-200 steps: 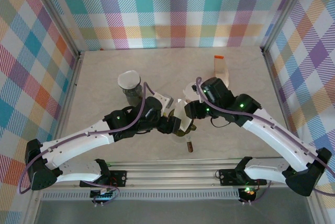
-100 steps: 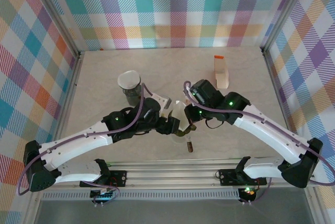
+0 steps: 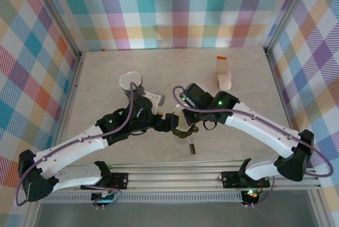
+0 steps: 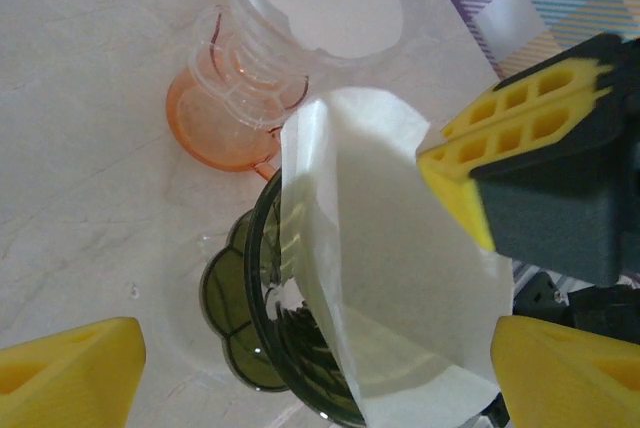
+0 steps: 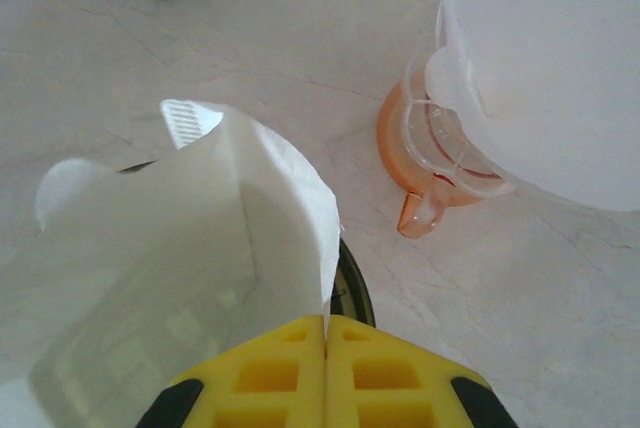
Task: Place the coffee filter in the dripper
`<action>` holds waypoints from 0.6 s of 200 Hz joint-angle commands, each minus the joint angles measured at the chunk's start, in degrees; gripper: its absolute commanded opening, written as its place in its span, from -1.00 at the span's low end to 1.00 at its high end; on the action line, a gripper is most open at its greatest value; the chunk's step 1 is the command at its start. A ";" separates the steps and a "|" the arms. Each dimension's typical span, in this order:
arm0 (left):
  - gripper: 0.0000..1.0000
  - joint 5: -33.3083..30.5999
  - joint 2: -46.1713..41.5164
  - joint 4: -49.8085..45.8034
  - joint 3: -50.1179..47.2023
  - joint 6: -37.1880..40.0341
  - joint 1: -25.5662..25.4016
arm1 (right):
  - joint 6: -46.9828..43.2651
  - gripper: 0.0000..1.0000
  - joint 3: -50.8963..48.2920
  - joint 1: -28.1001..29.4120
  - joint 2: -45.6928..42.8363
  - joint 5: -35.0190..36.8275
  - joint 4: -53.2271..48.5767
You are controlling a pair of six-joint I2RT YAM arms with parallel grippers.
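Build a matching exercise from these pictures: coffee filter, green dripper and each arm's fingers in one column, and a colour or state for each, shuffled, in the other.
Column one
1. coffee filter
2. dripper
3. left fingers
4. right fingers

Column two
a. spread wide apart, gripping nothing
b. dark green and see-through
c. pinched together on a paper edge
d. white, standing in the mouth of a cone

Pairs: 1-d, 2-b, 3-a, 4-c

No readable text or labels.
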 commanded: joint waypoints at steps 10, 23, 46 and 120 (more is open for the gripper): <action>0.60 -0.13 0.95 0.86 -1.11 -1.04 1.28 | -0.56 -1.00 1.55 0.77 0.97 2.79 -1.69; 0.51 -0.85 1.02 0.40 -1.53 -1.19 1.55 | -0.65 -1.00 1.63 0.72 1.32 3.27 -1.95; 0.49 -0.57 1.10 0.83 -2.43 -1.18 1.55 | -0.66 -1.00 1.63 0.95 1.76 3.45 -2.22; 0.42 -0.41 0.47 0.74 -3.66 -1.61 1.55 | 0.06 -0.99 1.32 1.79 1.78 3.38 -1.65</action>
